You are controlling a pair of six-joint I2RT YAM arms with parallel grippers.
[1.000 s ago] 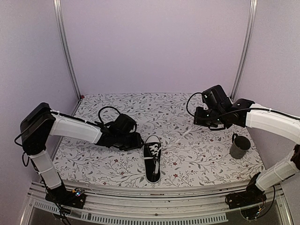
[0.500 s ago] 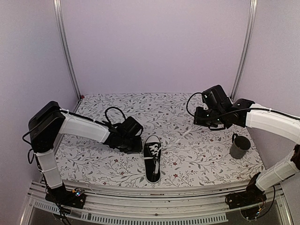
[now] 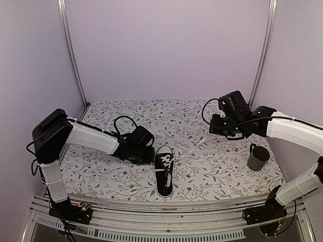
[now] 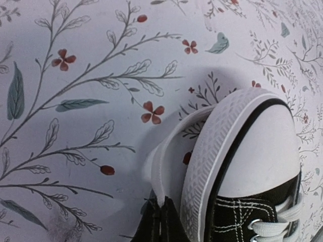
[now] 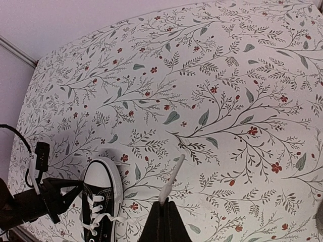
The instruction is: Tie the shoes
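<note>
The black sneaker (image 3: pixel 163 176) with white laces and a white toe cap lies in the middle near the front edge, toe pointing away. My left gripper (image 3: pixel 150 155) sits just left of the toe. In the left wrist view it (image 4: pixel 162 223) is shut on a white lace (image 4: pixel 164 166) that curves round the toe cap (image 4: pixel 257 151). My right gripper (image 3: pixel 217 132) hangs to the shoe's far right. In the right wrist view it (image 5: pixel 164 210) is shut on the other lace end (image 5: pixel 171 177), whose tip sticks out past the jaws. The shoe (image 5: pixel 101 201) lies to its left.
A dark grey mug (image 3: pixel 258 158) stands at the right side of the floral mat (image 3: pixel 202 166). Metal posts rise at the back corners. The left arm's body (image 5: pixel 45 199) shows beside the shoe in the right wrist view.
My left gripper has moved down, close to the shoe's toe, and shut on its lace. The right arm has hardly moved.
</note>
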